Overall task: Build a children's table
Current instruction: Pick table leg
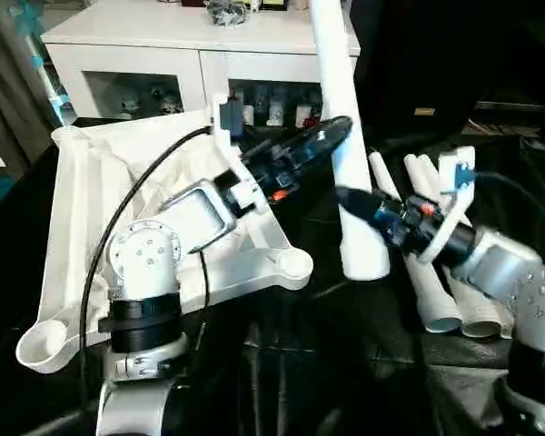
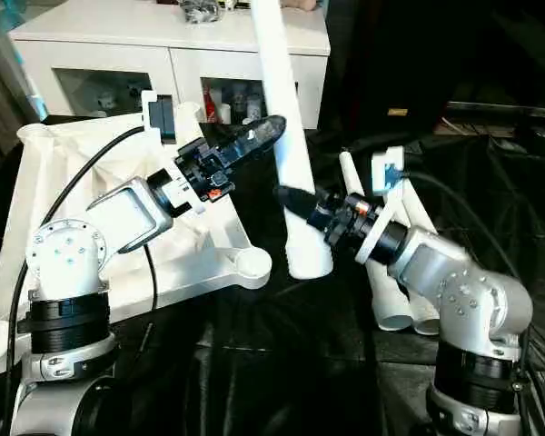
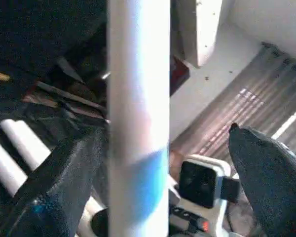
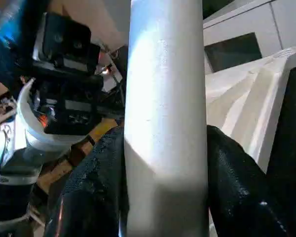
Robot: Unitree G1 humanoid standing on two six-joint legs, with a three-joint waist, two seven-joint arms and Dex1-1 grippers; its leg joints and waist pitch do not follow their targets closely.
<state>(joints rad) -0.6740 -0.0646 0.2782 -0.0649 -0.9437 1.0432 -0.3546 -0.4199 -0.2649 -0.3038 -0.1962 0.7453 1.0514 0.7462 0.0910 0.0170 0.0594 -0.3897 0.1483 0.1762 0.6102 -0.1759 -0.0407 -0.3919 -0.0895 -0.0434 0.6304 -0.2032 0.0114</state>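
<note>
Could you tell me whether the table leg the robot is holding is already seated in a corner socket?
Not seated. The leg stands nearly upright in the right hand, its flared end beside the tabletop, outside the near corner socket.

No text, label, brand, number or sign can be read anywhere here. The small yellowish tag (image 1: pixel 424 112) on the dark backdrop at about two o'clock is too small to make out, and the items behind the cabinet glass (image 1: pixel 274 111) at twelve o'clock show no legible print.
</note>
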